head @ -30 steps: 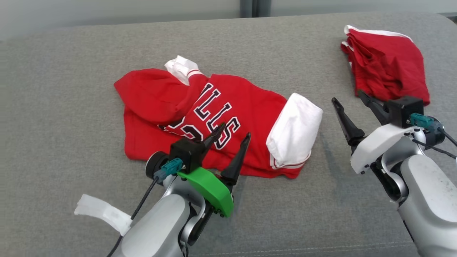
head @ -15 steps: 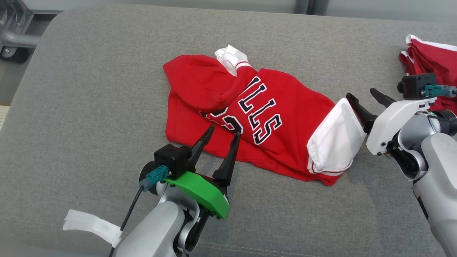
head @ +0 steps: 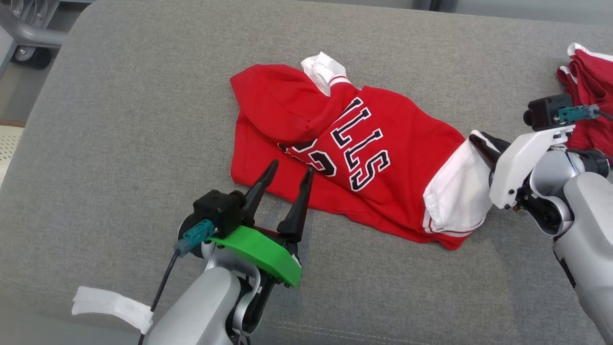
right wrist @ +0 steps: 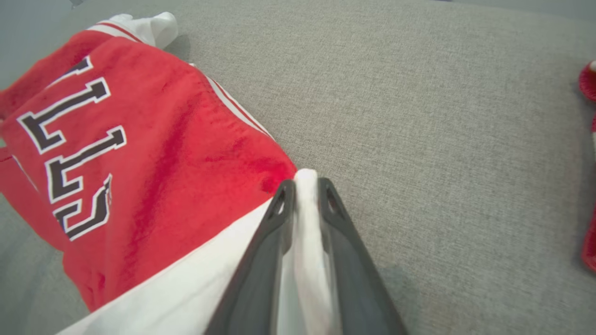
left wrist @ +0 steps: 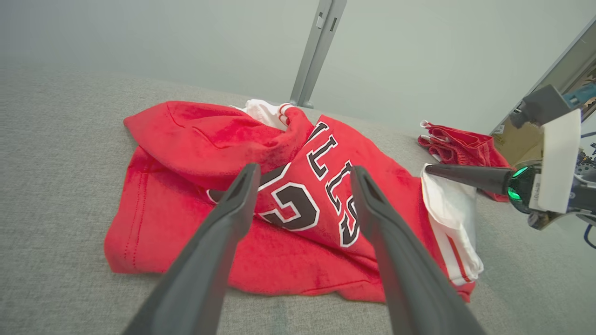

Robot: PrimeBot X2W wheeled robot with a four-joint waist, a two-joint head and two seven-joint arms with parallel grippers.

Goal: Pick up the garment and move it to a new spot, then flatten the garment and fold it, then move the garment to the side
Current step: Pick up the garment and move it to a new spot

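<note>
The garment is a red hooded top with black-and-white lettering and white sleeves, lying crumpled on the grey cushion. My right gripper is at its right end, shut on a fold of the white sleeve; the right wrist view shows cloth pinched between the fingers. My left gripper hovers open over the garment's near red hem, and its two fingers frame the lettering in the left wrist view, where the garment spreads ahead.
A second red garment with white trim lies at the far right of the cushion, behind my right wrist. The cushion's left edge drops to the floor, where a wheeled grey frame stands. A white strap hangs by my left forearm.
The head camera has shifted, sliding the scene right. My right gripper moved onto the white sleeve and closed on it. The left gripper stays open by the hem.
</note>
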